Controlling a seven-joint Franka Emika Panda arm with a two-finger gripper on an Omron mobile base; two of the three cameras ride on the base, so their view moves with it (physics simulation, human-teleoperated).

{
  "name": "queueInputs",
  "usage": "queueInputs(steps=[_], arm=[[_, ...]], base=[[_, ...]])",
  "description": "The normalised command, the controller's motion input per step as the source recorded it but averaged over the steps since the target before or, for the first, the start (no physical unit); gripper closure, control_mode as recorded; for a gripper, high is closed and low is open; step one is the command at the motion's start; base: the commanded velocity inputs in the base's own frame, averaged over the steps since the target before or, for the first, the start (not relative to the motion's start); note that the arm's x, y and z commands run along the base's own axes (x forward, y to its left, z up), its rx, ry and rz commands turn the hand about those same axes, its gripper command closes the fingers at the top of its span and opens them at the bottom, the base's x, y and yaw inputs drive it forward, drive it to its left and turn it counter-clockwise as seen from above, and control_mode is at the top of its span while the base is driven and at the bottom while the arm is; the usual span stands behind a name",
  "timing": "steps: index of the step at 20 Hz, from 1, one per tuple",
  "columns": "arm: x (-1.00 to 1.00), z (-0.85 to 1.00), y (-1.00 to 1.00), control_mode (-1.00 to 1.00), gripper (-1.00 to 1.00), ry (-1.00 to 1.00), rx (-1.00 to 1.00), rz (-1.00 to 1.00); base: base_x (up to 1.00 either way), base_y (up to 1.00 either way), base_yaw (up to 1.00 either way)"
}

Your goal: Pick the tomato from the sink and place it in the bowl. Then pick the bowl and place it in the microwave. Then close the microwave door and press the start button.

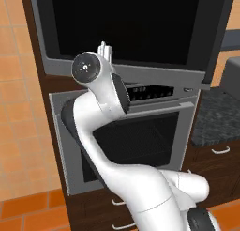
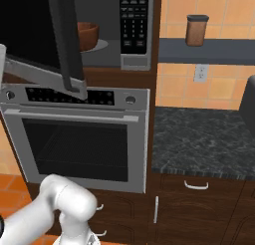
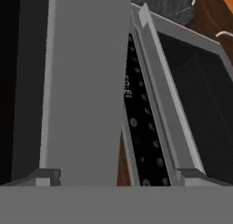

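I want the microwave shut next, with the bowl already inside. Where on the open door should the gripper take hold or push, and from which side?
Push rather than grip, probably. The microwave door stands swung out over the oven, the bowl inside behind it. The open gripper sits by the door's lower frame. Press the outer face near the free edge, farthest from the hinge, sweeping toward the keypad.

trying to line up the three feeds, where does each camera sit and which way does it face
Left base view: behind the arm's left, facing the open microwave door; white arm fills the front.
Right base view: behind the arm's right, facing the oven; bowl inside the microwave.
Hand view: on the hand, close against the door's grey frame.
All three share the door and oven.
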Motion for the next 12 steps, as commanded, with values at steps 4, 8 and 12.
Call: queueInputs(steps=[4,8,12], arm=[[0.80,0.00,-0.44,-1.00,-1.00,0.00,0.23,0.42],[0.90,0.00,-0.18,-1.00,-1.00,0.00,0.21,0.34],[0.90,0.00,-0.06,-1.00,-1.00,0.01,0.21,0.29]], base=[[0.00,0.00,0.00],[0.00,0.00,0.00],[0.00,0.00,0.00]])
